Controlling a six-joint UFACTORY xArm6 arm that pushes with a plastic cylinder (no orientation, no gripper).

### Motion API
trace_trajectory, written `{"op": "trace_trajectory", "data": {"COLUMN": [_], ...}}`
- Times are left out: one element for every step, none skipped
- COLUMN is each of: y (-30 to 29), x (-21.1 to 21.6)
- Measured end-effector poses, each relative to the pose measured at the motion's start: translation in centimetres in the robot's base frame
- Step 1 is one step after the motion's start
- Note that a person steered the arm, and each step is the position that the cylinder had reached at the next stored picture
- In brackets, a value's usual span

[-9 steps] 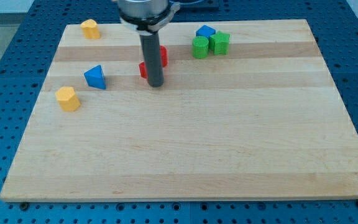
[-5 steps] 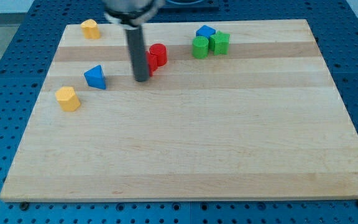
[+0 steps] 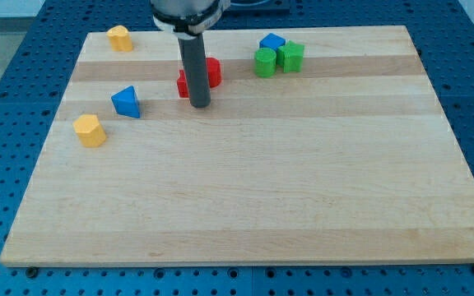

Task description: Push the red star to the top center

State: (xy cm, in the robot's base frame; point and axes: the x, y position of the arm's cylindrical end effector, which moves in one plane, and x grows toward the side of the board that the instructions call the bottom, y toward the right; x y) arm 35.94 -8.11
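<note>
Two red blocks sit close together in the upper middle of the wooden board (image 3: 245, 197). One red block (image 3: 213, 71) shows just right of the rod. The other red block (image 3: 183, 85), whose shape I cannot make out, peeks out on the rod's left and is mostly hidden by it. My tip (image 3: 199, 106) rests on the board just below and between the two red blocks, close against them.
A blue triangular block (image 3: 126, 102) and a yellow block (image 3: 90, 130) lie at the left. Another yellow block (image 3: 119, 38) sits at the top left. A blue block (image 3: 272, 42) and two green blocks (image 3: 265, 62) (image 3: 290, 56) cluster at the top, right of centre.
My tip swung left, then came back right to sit under the red blocks. The lower red block has shifted slightly up and left; the upper one has stayed put.
</note>
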Motion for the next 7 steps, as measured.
{"op": "trace_trajectory", "data": {"y": [-4.0,-5.9,-6.4,-8.9,-6.3,-3.4,-5.6], "x": [-2.6,-3.6,-2.1,-3.4,-9.4,-13.7,-12.5]}}
